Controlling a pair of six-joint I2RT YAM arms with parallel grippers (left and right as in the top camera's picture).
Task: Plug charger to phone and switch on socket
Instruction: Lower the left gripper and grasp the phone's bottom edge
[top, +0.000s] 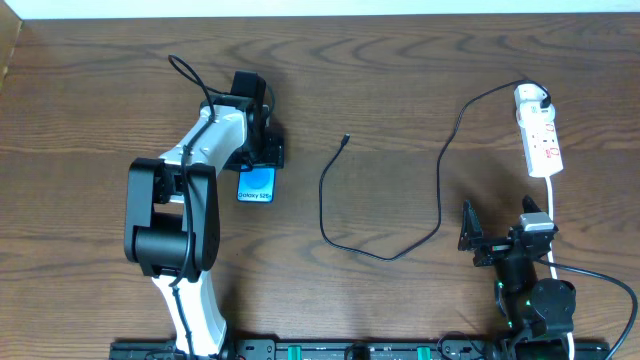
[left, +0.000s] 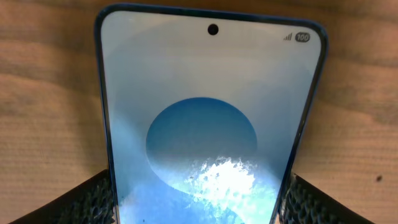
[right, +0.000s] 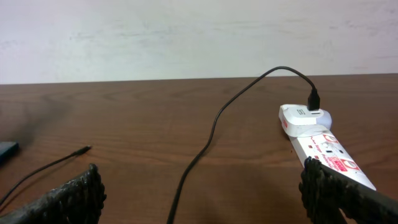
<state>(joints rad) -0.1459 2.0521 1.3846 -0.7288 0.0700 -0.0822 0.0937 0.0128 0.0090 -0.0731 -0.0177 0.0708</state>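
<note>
- Left end effector (left: 200, 180) clamps the phone (left: 211, 93) by both edges; hold it steady on the desk (top: 400, 80).
- Right end effector (right: 200, 186) gapes empty; charger tip (right: 86, 149) ahead-left, socket (right: 314, 127) ahead-right: pinch near the tip.

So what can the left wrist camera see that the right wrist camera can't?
Only the left wrist view shows the phone up close: its lit screen with a big blue circle, a little camera hole and a 100 battery mark. Only the right wrist view shows the white power strip, the black cable plugged in at its far end, the cable's loose tip lying on the wood, and a pale wall. Both show the brown table and black fingers in the bottom corners.
</note>
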